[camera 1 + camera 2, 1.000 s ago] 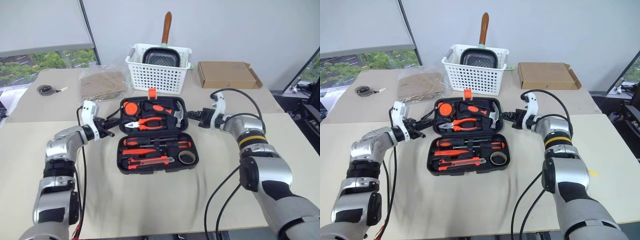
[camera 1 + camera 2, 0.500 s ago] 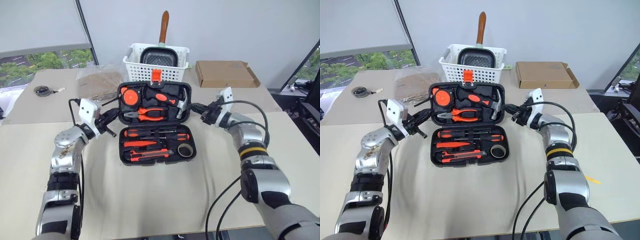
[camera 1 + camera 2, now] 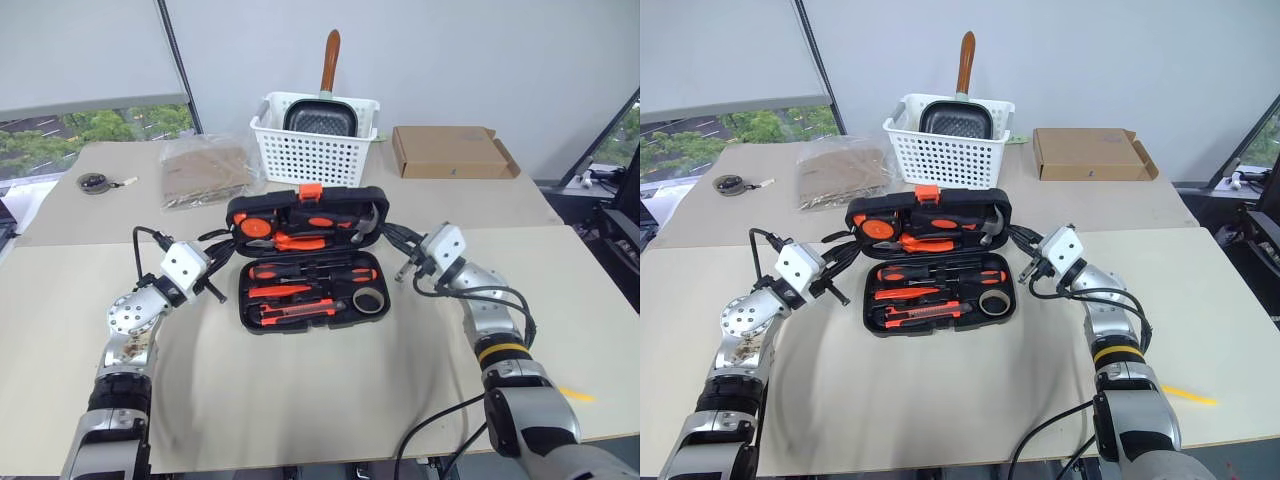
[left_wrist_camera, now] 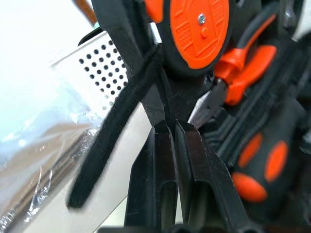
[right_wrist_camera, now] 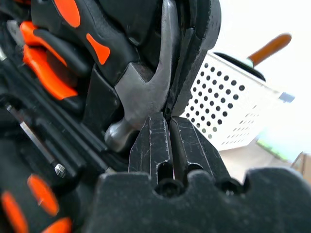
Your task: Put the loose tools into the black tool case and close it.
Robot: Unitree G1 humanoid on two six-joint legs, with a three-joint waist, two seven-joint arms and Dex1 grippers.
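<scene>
Where it lay flat, case lid half-raised, both closed grippers pinching its edges.

Your beige table carries the open black tool case, white lattice basket, cardboard box, plastic-wrapped bundle, small round object far left.

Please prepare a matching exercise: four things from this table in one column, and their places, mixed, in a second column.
1. white lattice plastic basket
2. flat brown cardboard box
3. small grey tape roll
4. steel-headed hammer

A. in the lower half of the black tool case
B. in the raised lid
C. behind the case
D. right of the basket

Pairs: 1-C, 2-D, 3-A, 4-B
</scene>
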